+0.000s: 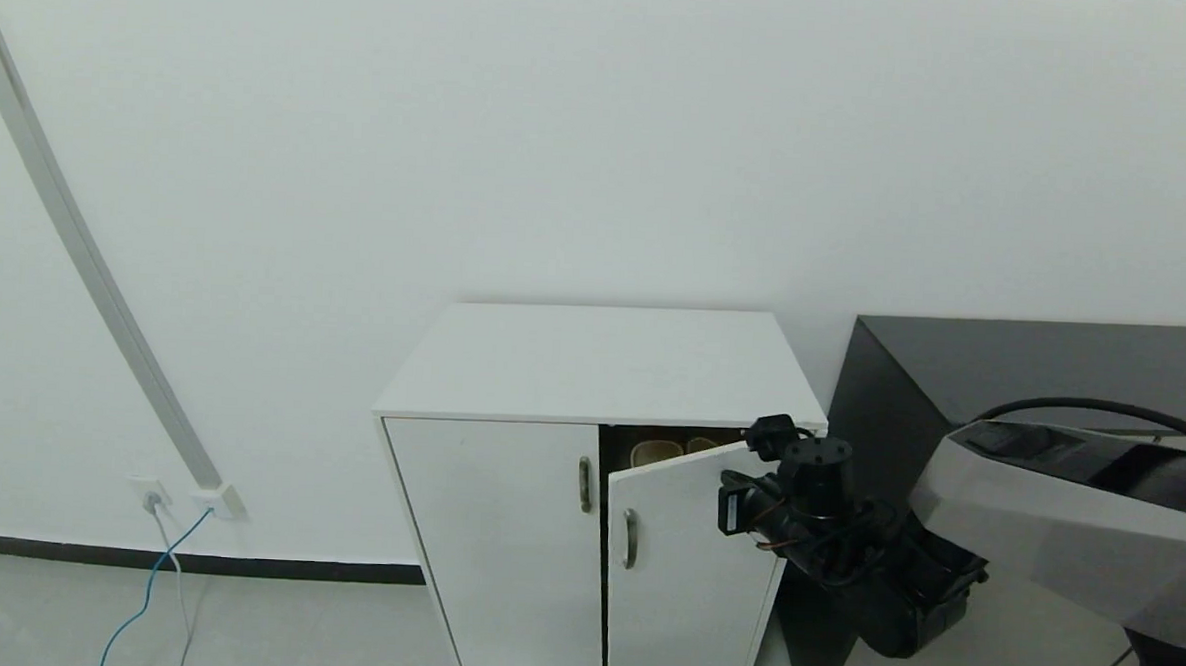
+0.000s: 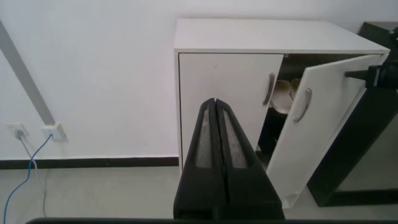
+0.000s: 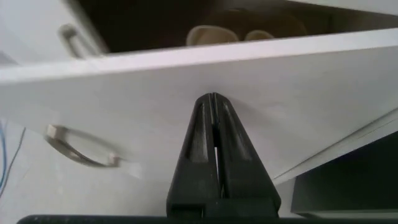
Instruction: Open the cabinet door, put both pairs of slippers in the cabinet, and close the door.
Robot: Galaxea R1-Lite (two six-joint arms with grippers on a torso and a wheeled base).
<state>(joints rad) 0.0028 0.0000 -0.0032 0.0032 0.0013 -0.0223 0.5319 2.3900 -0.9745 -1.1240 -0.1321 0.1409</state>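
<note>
Head view, surroundings: a blue cable [image 1: 146, 594] crosses the floor at lower left and rises to the wall sockets [image 1: 150, 496]. From these a slanted cable duct [image 1: 77, 240] climbs the wall to the upper left of the frame. A dark unit [image 1: 1032, 362] stands just beside the white cabinet [image 1: 602, 363], at right of frame. The right arm crosses in front of this unit and hides the hinge-side edge of the right door [image 1: 688, 567].

Fingers:
- Left gripper [image 2: 214, 102]: fingers pressed together, holding nothing and touching nothing. It is well apart from the cabinet front.
- Right gripper [image 3: 214, 99]: fingers closed with only a thin slit between them, gripping nothing. The tips rest against the outer face of the right door, just under its top edge and well away from the door handle [image 3: 78, 146].

Task items:
- The left door [image 1: 489, 539] is shut.
- The right door stands partly ajar.
- The slippers [image 1: 656, 451], beige, lie inside the cabinet behind the right door. They show in the gap above its top edge, with the door panel between them and the right gripper tips.
</note>
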